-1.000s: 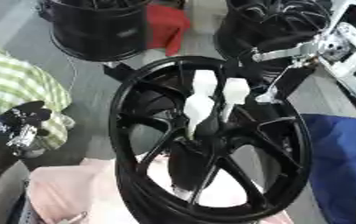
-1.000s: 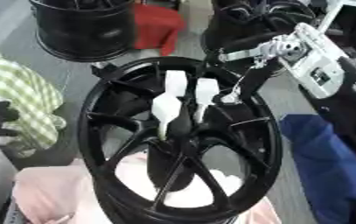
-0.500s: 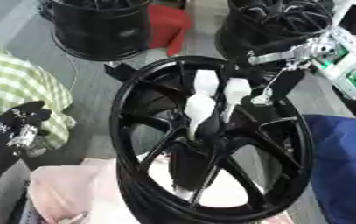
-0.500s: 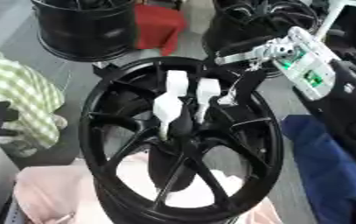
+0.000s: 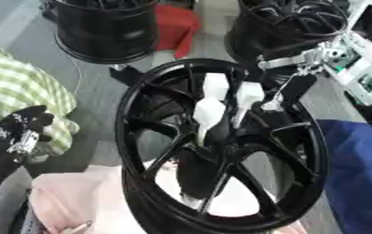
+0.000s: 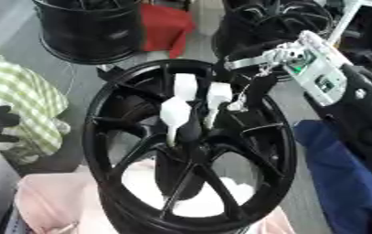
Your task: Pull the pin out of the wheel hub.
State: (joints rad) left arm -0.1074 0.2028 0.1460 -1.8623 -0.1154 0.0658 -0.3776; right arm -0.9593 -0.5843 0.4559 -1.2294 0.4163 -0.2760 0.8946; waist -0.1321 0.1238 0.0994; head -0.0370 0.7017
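The robot's right hand (image 6: 257,75) is reaching in over the upright black wheel hub (image 5: 220,146), its fingers not yet grasping any of the white pins (image 5: 209,112) at the hub's centre, while the left hand (image 5: 17,130) is idling, relaxed.

black right robot hand (image 6: 249,87), silver bracket

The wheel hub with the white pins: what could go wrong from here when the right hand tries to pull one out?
1. Three white pins stand close together at the wheel hub; the right hand might knock a neighbour while taking one.
2. The hand reaches in over the black rim, between spokes, so it could catch on them.
3. The wheel stands tilted on pink cloth; a pull might shift it.
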